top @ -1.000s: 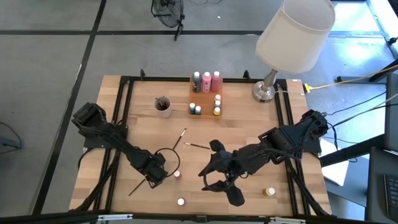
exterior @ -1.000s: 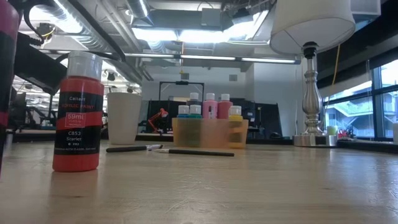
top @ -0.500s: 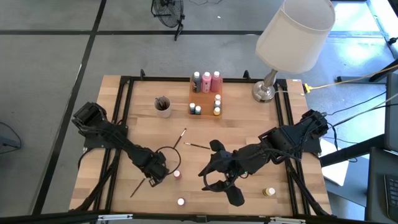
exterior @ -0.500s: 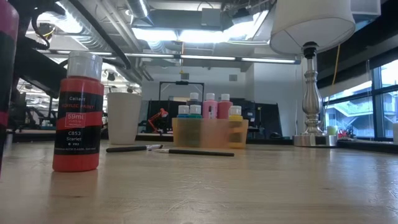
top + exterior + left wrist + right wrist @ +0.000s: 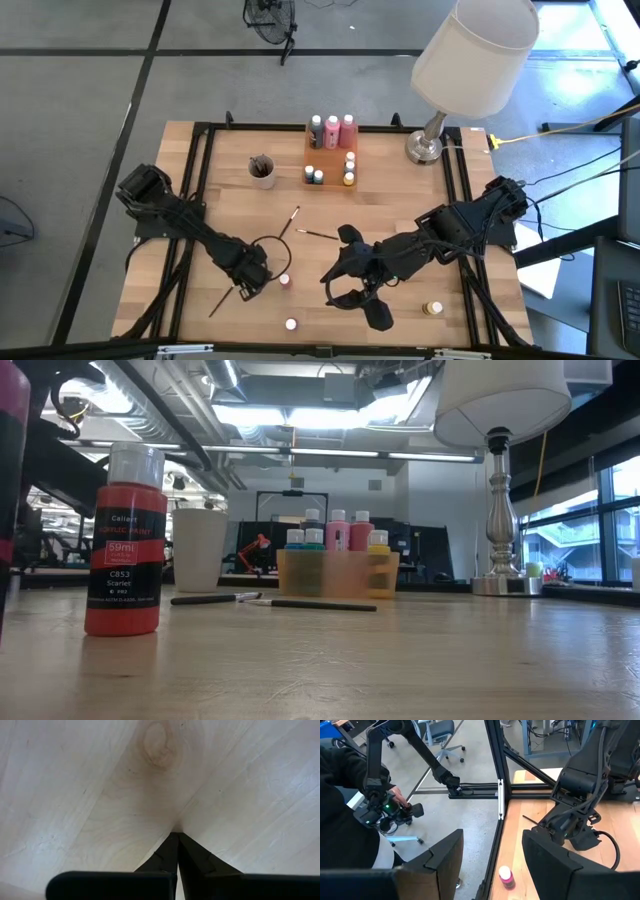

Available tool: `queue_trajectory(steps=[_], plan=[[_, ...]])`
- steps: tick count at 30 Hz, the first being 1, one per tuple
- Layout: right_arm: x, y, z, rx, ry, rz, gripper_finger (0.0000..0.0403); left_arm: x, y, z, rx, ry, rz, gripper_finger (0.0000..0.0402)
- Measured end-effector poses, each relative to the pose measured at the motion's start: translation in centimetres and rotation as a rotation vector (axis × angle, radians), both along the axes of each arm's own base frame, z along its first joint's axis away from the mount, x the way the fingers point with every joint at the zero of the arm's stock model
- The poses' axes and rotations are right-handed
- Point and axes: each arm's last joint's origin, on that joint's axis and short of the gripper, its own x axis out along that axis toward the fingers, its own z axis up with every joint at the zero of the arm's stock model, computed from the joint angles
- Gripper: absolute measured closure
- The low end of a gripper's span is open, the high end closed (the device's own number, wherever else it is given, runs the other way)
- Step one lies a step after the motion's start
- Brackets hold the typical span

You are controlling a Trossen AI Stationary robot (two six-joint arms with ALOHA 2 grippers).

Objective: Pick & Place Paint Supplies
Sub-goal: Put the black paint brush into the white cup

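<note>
My left gripper (image 5: 244, 287) points down at the table's near left and is shut, fingertips together (image 5: 176, 835) over bare wood. A thin dark paintbrush (image 5: 224, 303) lies on the table, sticking out from under it toward the near-left corner. My right gripper (image 5: 350, 290) hangs open and empty above the table's near middle. Two more brushes (image 5: 291, 222) (image 5: 318, 235) lie mid-table. Small pots stand loose: two pink (image 5: 285, 281) (image 5: 291, 324) and one yellow (image 5: 432, 309). Three taller bottles (image 5: 332, 130) and several pots stand in the orange tray (image 5: 322, 158). My left gripper comes from above, its shut fingertips (image 5: 170, 845) down at the tabletop beside the brush's far end (image 5: 238, 293). The left wrist view shows no brush between them. I cannot tell whether they touch the brush.
A round cup (image 5: 262, 168) with brushes in it stands left of the tray. A lamp (image 5: 428, 146) stands at the far right. Black frame rails (image 5: 198, 190) run along the table's sides. In the low view one red pot (image 5: 125, 540) stands close to the camera.
</note>
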Motion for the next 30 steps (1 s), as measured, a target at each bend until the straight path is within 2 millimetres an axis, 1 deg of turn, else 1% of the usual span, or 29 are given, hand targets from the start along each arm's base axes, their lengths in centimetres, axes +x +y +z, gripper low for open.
queue_trajectory(steps=[5,16,19,25,30], plan=[[0.0,0.0,0.0,-0.002,0.003,0.001,0.0195,0.6,-0.4,0.6,0.001,-0.011,-0.023,0.0399],[-0.1,0.0,-0.2,-0.014,0.024,0.004,0.0195,2.1,-1.3,2.9,-0.010,-0.051,-0.064,0.0399],[-0.3,0.2,-0.3,-0.018,0.030,0.011,0.0195,2.2,-1.2,3.7,0.005,-0.026,-0.063,0.0399],[-0.9,1.1,-0.3,-0.039,0.018,0.052,0.0195,2.9,-0.9,6.2,0.036,-0.001,-0.070,0.0399],[-1.7,2.3,-0.3,-0.059,0.007,0.101,0.0195,3.9,-0.4,9.4,0.075,-0.011,-0.072,0.0399]])
